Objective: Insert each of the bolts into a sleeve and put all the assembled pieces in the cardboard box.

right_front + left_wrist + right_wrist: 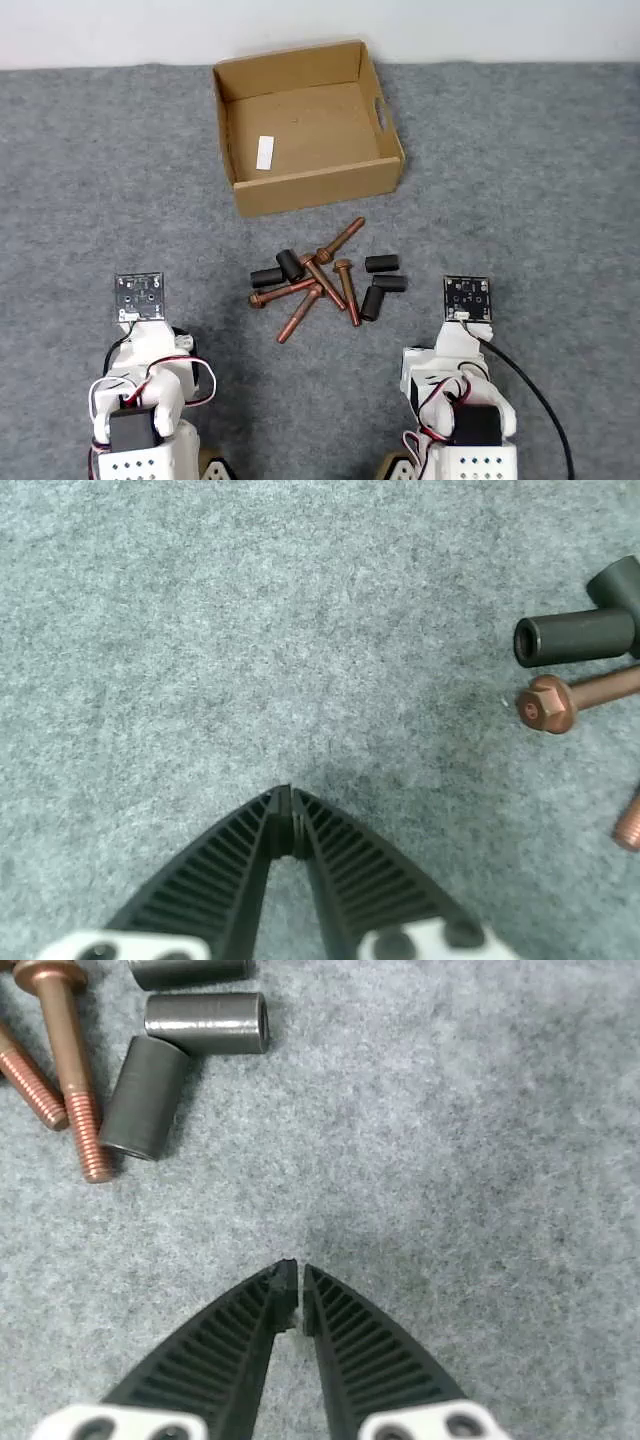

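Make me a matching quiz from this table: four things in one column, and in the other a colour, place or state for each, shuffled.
Column one
1. brown cardboard box
2. copper-coloured threaded bolts
3. black cylindrical metal sleeves
4. left arm's black ribbed pincer

Column two
A. shut, over bare grey carpet
B. hollow, lying on their sides
C. open-topped, at the carpet's far side
D. reddish, with hex heads

Pairs: 1-C, 2-D, 3-B, 4-A
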